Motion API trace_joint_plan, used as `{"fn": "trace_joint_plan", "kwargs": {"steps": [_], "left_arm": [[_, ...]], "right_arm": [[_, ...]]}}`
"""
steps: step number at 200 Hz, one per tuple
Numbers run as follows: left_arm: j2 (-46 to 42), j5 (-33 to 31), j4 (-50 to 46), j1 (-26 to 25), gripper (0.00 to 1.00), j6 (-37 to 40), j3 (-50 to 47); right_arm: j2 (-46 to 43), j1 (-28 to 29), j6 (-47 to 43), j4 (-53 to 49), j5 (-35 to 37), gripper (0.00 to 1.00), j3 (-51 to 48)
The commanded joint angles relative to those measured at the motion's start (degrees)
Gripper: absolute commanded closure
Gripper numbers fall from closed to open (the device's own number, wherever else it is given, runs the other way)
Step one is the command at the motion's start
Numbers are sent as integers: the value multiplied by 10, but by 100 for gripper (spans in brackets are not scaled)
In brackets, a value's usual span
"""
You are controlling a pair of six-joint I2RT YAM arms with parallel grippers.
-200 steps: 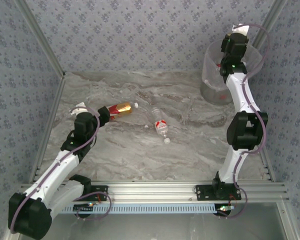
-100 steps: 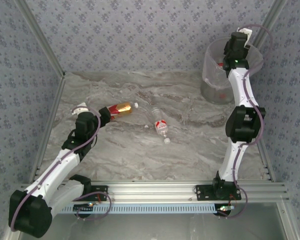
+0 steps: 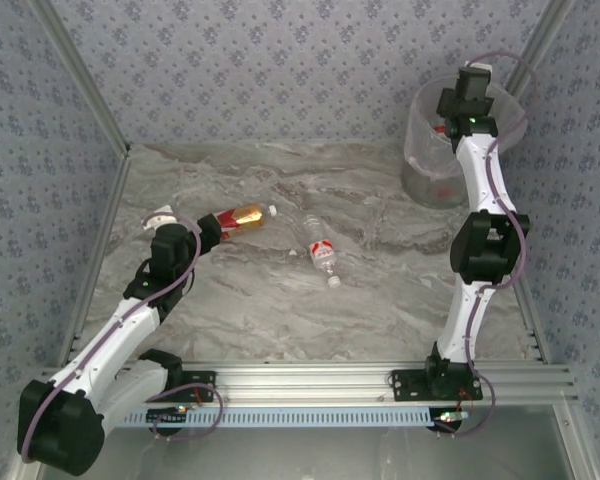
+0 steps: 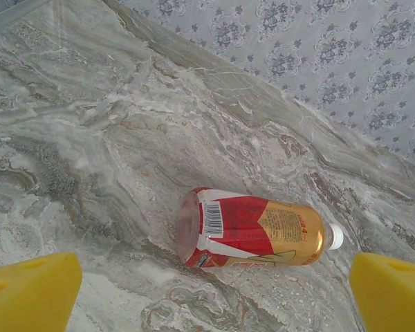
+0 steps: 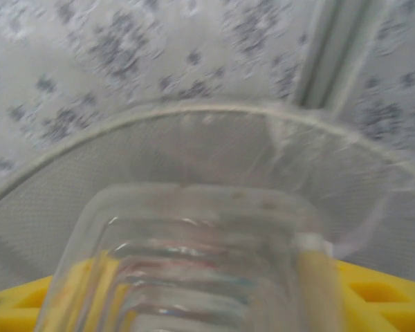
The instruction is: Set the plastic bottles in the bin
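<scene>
An amber bottle [image 3: 242, 216] with a red label and a white cap lies on its side on the marble table; in the left wrist view this amber bottle [image 4: 256, 228] lies just ahead of my left gripper [image 4: 214, 294], which is open, fingers wide apart. A clear bottle [image 3: 322, 255] with a red-and-white label lies mid-table. My right gripper [image 3: 458, 100] hangs over the bin [image 3: 425, 165] at the back right. A ribbed clear bottle [image 5: 194, 263] sits between its yellow fingers [image 5: 373, 297], blurred; a grip cannot be made out. The bin's rim [image 5: 194, 109] curves beyond it.
Patterned walls close the table at the back and on both sides, with metal posts in the corners. Red patches [image 3: 445, 190] show through the bin's translucent wall. A metal rail [image 3: 310, 385] carries both arm bases at the near edge.
My right arm has lowered its gripper toward the bin's mouth. The left arm and both table bottles have stayed still.
</scene>
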Motion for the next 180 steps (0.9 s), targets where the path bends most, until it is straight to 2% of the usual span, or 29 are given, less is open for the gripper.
{"fn": "trace_joint_plan", "kwargs": {"steps": [1, 6, 27, 51, 88, 116, 137, 160, 180], "left_arm": [[0, 8, 6, 3, 1, -8, -7], [0, 8, 6, 3, 0, -9, -7], [-1, 8, 6, 3, 1, -10, -11], [-3, 8, 6, 3, 1, -8, -10], [-2, 9, 4, 3, 0, -4, -10], [1, 10, 6, 4, 0, -4, -10], [1, 10, 7, 4, 0, -6, -12], [5, 12, 8, 3, 1, -6, -12], [9, 13, 9, 4, 0, -5, -9]], "right_arm": [[-45, -4, 12, -14, -129, 24, -16], [-49, -4, 16, -11, -141, 18, -18], [-58, -5, 23, -5, -160, 10, -17], [-64, -7, 22, -4, -173, 9, -19], [-87, -19, 38, 22, -254, 9, -54], [-90, -19, 47, 11, -248, 9, -55], [-84, -18, 55, -21, -213, 13, -51], [-69, -20, 65, -59, -146, 27, -48], [-51, -19, 61, -84, -134, 35, -47]]}}
